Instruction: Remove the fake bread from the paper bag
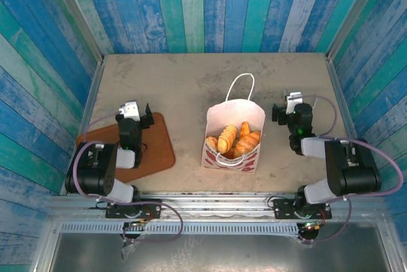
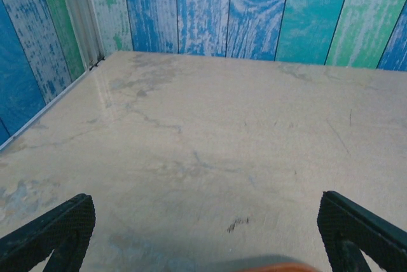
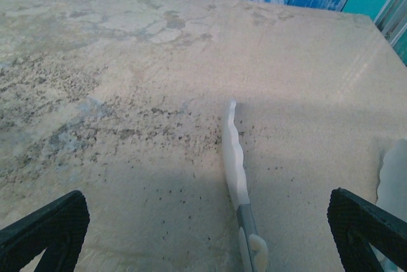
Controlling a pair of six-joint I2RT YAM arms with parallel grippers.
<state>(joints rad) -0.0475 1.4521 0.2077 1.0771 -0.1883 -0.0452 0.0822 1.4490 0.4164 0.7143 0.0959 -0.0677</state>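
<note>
In the top view the white paper bag [image 1: 236, 117] with red printed panels stands at the table's middle, its mouth open and a loop handle lying behind it. Several glossy golden pieces of fake bread [image 1: 232, 139] sit inside. Left of the bag, my left gripper [image 1: 135, 119] hovers open over a brown tray, with nothing between its fingers [image 2: 54, 231]. To the bag's right is my right gripper [image 1: 291, 112], open and holding nothing, its fingers [image 3: 365, 224] spread wide over tongs lying on the tabletop.
The flat brown tray [image 1: 160, 148] lies at the near left; its edge [image 2: 280, 267] shows under the left gripper. A pair of tongs with white wavy-edged tips and grey arms lies on the table below the right gripper. Blue-green plank walls enclose the table.
</note>
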